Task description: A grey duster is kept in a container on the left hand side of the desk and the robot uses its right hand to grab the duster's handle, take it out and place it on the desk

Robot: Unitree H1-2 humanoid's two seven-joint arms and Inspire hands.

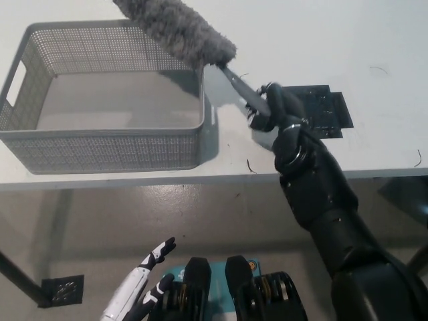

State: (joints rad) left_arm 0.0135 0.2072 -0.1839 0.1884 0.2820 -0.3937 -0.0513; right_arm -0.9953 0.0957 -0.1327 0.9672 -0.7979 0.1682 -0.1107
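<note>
Head view, looking steeply down at a white desk (374, 40). My black right hand (271, 107) sits just right of a grey, rectangular plastic mesh container (100, 150), fingers wrapped tight around the thin dark handle (235, 81) of a grey fluffy duster (175, 28). The handle slants up and away from my hand towards the container. The fluffy head hangs in the air over the container's far right corner, its tip cut off by the top of the picture. Nothing else shows inside the container, only its bare floor. My white left hand (144, 287) rests far below the container, under the level of the desk, fingers apart and holding nothing.

I judge the lift-out to be nearly finished: the head looks raised above the container's rim, though I cannot tell by how much. What is left is the carry and the set-down. The next move calls for swinging the duster rightward, away from the container, so the head clears the right wall before I lower it.

Room is best to the right of the container and beyond it, where the desk is bare white. A flat black square patch (321, 110) lies right of the container, partly under my hand. The desk's near edge runs just in front of the container and passes under my forearm, so the duster should come down well back from that edge.
</note>
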